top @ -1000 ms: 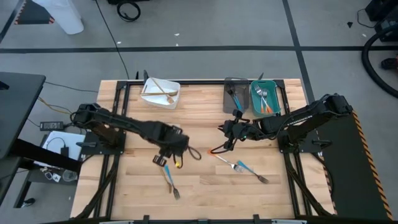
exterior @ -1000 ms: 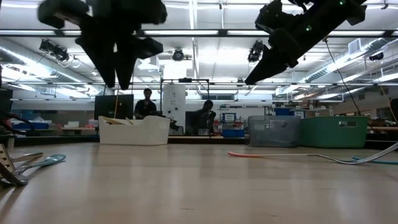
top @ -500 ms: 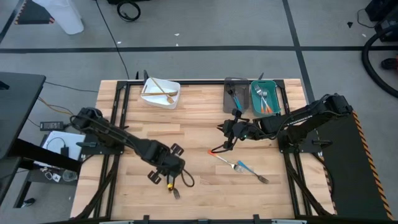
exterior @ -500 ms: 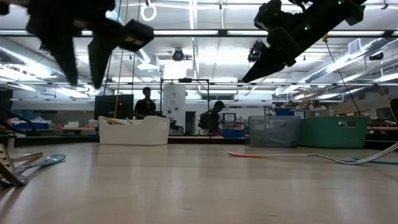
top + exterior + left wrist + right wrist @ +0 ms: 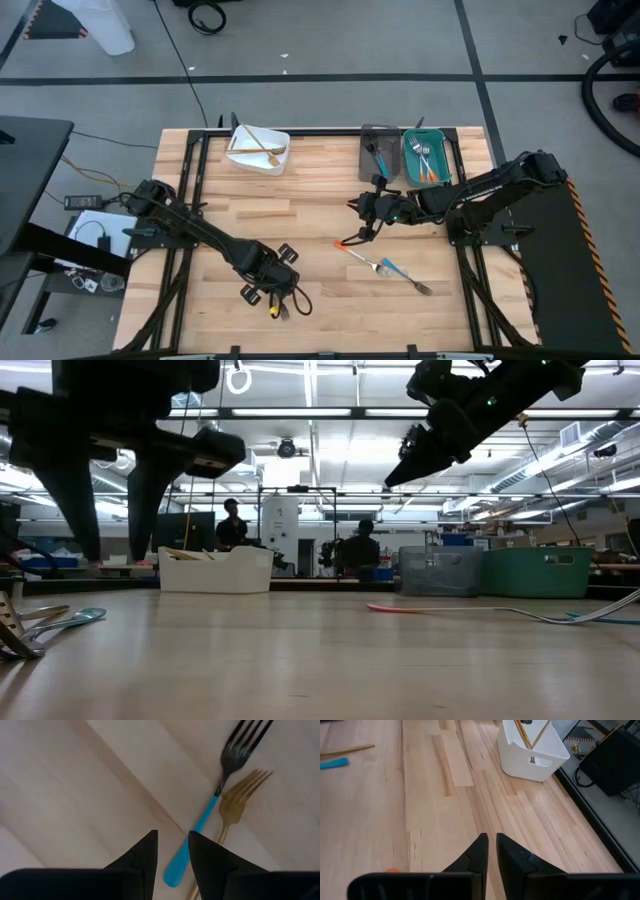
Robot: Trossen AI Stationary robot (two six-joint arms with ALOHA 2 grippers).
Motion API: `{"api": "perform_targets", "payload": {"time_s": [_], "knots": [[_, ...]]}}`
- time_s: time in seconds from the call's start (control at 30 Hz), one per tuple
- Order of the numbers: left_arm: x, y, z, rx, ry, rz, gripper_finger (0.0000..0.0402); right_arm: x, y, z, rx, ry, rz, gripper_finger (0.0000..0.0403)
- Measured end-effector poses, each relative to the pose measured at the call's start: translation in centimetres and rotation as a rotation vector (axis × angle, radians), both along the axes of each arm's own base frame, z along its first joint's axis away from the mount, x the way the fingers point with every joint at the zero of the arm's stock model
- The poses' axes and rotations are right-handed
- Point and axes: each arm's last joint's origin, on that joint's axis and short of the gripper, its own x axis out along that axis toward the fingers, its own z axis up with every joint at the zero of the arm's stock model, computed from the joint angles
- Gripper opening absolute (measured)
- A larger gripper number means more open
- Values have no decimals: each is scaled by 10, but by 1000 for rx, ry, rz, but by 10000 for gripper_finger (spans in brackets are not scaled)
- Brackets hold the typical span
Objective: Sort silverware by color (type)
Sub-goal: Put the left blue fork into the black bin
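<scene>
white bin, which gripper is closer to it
Right. The right gripper is mid-table, nearer the white bin; the left gripper is at the near edge, farther off.

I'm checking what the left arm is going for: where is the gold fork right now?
The gold fork lies flat on the table near its front edge, left of centre, touching the blue-handled fork, just ahead of the left gripper.

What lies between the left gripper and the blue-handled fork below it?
Nothing; the left wrist view shows only air between the left gripper and the blue-handled fork.
</scene>
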Motion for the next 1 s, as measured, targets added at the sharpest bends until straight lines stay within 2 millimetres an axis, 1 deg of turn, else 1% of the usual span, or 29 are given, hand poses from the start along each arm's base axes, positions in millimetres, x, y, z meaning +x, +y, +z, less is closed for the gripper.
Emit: {"api": "perform_targets", "payload": {"time_s": [0.33,0.43,0.53,0.73,0.8,0.9,1.0], "knots": [[-1,-12,-24,22,79,-64,116,0,0,0,-7,-2,6,48],[-3,-16,-29,41,89,-102,116,0,0,1,-7,-3,6,48],[-4,-18,-29,56,87,-114,116,0,0,1,-5,-4,5,48],[-3,-18,-30,63,74,-112,116,1,0,1,0,-10,10,48],[-3,-16,-33,47,64,-108,116,1,0,1,1,-13,10,48],[-7,-13,-40,49,86,-109,116,1,0,1,1,-13,10,48],[-9,-12,-42,55,75,-121,116,1,0,1,1,-13,11,48]]}}
